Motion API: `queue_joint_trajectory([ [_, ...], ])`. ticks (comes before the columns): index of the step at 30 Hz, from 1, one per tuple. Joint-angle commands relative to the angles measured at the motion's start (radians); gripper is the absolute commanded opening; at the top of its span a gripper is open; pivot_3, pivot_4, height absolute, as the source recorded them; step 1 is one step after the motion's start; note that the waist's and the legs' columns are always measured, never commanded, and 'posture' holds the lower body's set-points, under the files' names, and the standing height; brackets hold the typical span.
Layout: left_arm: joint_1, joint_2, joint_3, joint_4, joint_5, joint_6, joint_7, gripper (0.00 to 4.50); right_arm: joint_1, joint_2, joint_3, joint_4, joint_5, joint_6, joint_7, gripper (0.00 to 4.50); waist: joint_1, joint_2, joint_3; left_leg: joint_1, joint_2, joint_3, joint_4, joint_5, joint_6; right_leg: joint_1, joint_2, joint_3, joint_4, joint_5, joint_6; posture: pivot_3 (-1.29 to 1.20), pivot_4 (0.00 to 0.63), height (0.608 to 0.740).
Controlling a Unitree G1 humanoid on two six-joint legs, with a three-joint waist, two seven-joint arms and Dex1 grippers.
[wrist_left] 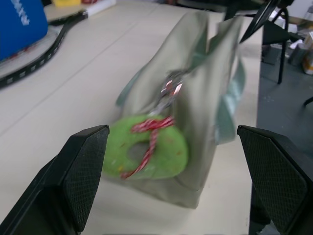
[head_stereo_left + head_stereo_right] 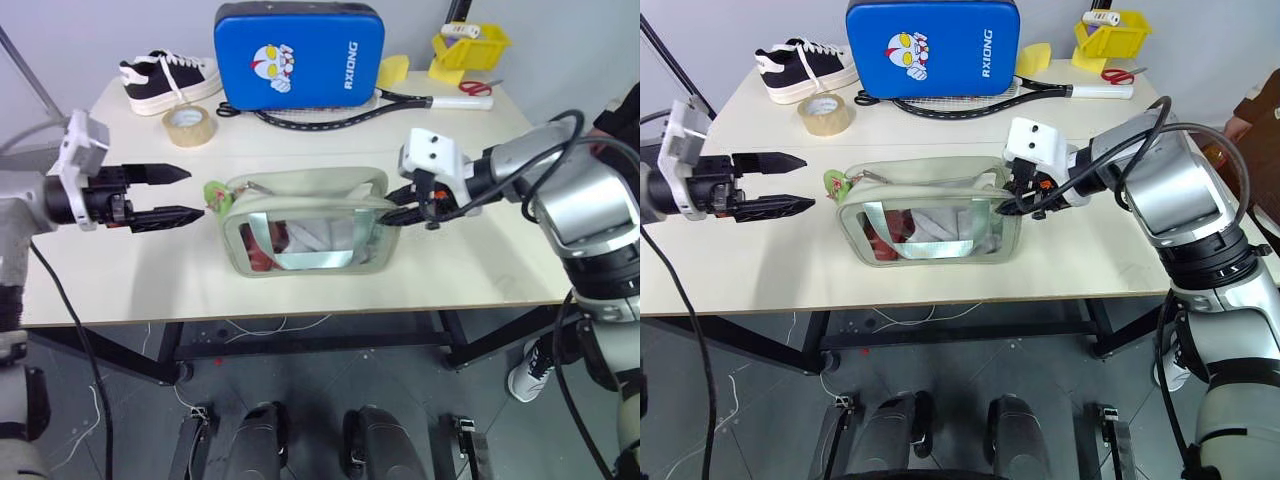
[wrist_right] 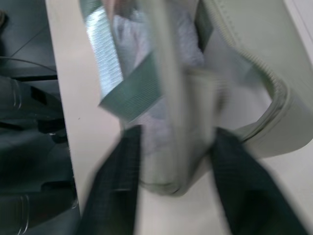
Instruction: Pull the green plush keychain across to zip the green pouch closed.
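Note:
The green pouch (image 2: 300, 235) lies in the middle of the table, its clear window facing me and its top gaping. The green plush keychain (image 2: 217, 193), a lime fuzzy ring on a red-and-white cord (image 1: 149, 128), hangs at the pouch's left end. My left gripper (image 2: 185, 193) is open and level, its fingertips just left of the keychain and apart from it; the left wrist view shows the keychain (image 1: 146, 147) ahead between the two fingers. My right gripper (image 2: 392, 207) is open around the pouch's right end, with the fabric edge (image 3: 181, 147) between its fingers.
At the back of the table stand a blue cartoon pad (image 2: 298, 55), a tape roll (image 2: 189, 125), a black-and-white sneaker (image 2: 168, 80), a racket (image 2: 330, 112), a yellow bin (image 2: 470, 45) and red scissors (image 2: 478, 88). The table's front edge (image 2: 300, 305) runs just below the pouch.

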Motion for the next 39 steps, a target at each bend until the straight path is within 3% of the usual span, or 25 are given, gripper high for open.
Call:
queue_joint_trajectory([
  [1, -0.073, -0.032, -0.017, 0.094, 0.052, -0.055, 0.017, 4.50, -0.009, -0.001, -0.033, -0.056, 0.027, 0.028, -0.014, 0.04, 0.002, 0.000, 0.000, 0.000, 0.000, 0.000, 0.000, 0.000, 0.000, 0.000, 0.000, 0.000, 0.000, 0.000, 0.000, 0.00, 0.150, 0.740],
  [11, -0.296, -0.191, -0.075, 0.554, 0.211, -0.207, 0.066, 4.50, -0.008, -0.011, -0.042, -0.071, 0.050, 0.055, -0.046, 0.04, 0.001, 0.000, 0.000, 0.000, 0.000, 0.000, 0.001, 0.000, 0.000, 0.000, 0.000, 0.000, 0.000, 0.000, 0.000, 0.00, 0.150, 0.740],
  [14, -0.314, -0.208, -0.084, 0.603, 0.235, -0.237, 0.029, 3.20, -0.010, -0.012, -0.040, -0.072, 0.053, 0.054, -0.053, 0.00, 0.001, 0.000, 0.000, -0.001, 0.000, 0.000, 0.001, 0.000, 0.000, 0.000, 0.000, 0.000, 0.000, 0.000, 0.001, 0.00, 0.150, 0.740],
  [20, -0.335, -0.204, -0.070, 0.628, 0.255, -0.258, -0.014, 0.18, -0.015, -0.010, -0.042, -0.070, 0.066, 0.068, -0.070, 0.00, 0.001, 0.000, 0.000, 0.000, 0.000, 0.000, 0.002, 0.000, 0.000, 0.000, 0.000, 0.000, 0.000, 0.000, 0.001, 0.00, 0.150, 0.740],
  [21, -0.341, -0.196, -0.071, 0.635, 0.266, -0.272, -0.009, 0.08, -0.015, -0.009, -0.041, -0.068, 0.065, 0.067, -0.072, 0.00, 0.001, 0.000, 0.000, 0.000, 0.000, 0.000, 0.002, 0.000, 0.000, 0.000, 0.000, 0.000, 0.000, 0.000, 0.001, 0.00, 0.150, 0.740],
  [26, -0.371, -0.147, -0.054, 0.670, 0.278, -0.256, -0.026, 0.08, -0.013, -0.008, -0.038, -0.067, 0.068, 0.064, -0.080, 0.00, -0.001, 0.000, 0.000, -0.001, 0.000, 0.000, 0.001, 0.000, 0.000, 0.000, 0.000, 0.000, 0.000, 0.000, 0.001, 0.00, 0.150, 0.740],
  [32, -0.343, -0.125, -0.064, 0.646, 0.294, -0.295, -0.083, 2.77, -0.007, -0.006, -0.039, -0.070, 0.074, 0.063, -0.087, 0.00, 0.000, 0.000, 0.000, -0.001, 0.000, 0.000, 0.001, 0.000, 0.000, 0.000, 0.000, 0.000, 0.000, 0.000, 0.001, 0.00, 0.150, 0.740],
  [39, -0.327, -0.202, -0.106, 0.679, 0.353, -0.355, -0.037, 2.77, -0.008, -0.001, -0.037, -0.067, 0.080, 0.059, -0.090, 0.00, 0.003, 0.000, 0.000, -0.001, 0.000, 0.000, 0.002, 0.000, 0.000, 0.000, 0.000, 0.000, 0.001, 0.000, 0.001, 0.00, 0.150, 0.740],
])
